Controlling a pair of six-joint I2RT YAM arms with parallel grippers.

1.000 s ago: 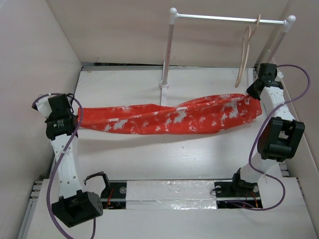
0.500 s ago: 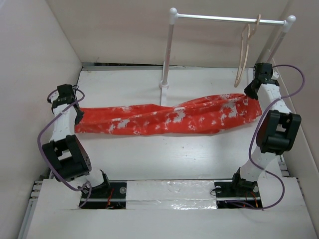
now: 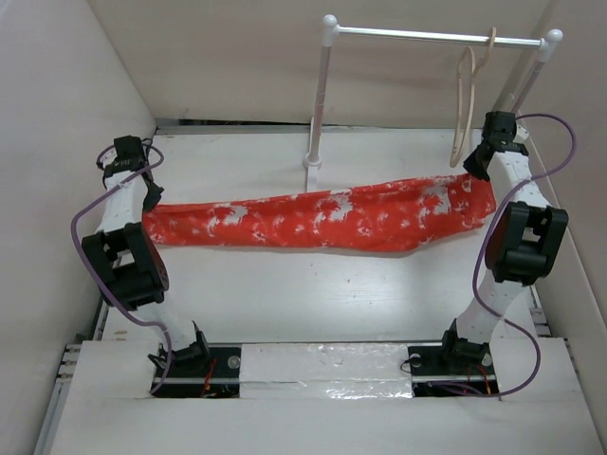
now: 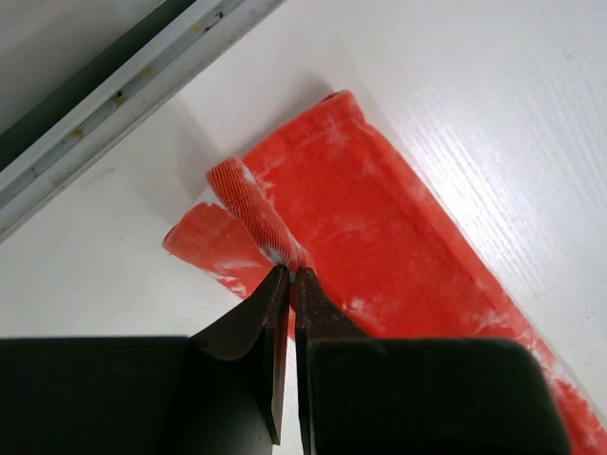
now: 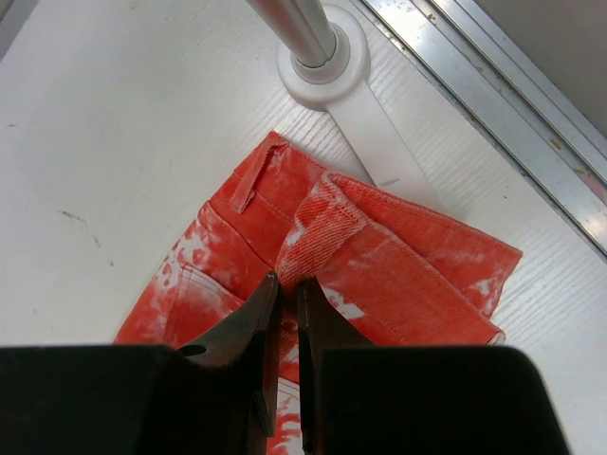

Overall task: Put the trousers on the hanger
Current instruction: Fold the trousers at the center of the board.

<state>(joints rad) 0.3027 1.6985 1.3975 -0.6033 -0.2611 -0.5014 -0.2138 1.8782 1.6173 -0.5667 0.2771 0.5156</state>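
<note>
White table (image 3: 285, 294) underneath: trousers (image 3: 313, 220) stretching between arms, left gripper (image 4: 291, 273) pinching hem, right gripper (image 5: 287, 280) pinching waistband near far-right hanger (image 3: 465, 104). Risk: thin pinches slipping, cloth dropping.

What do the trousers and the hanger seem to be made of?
The trousers: soft matte woven cloth, likely cotton twill or denim, judging by ribbed weave and stitched seams. The hanger: pale, smooth, probably bare wood, though it is too thin to rule out plastic.
</note>
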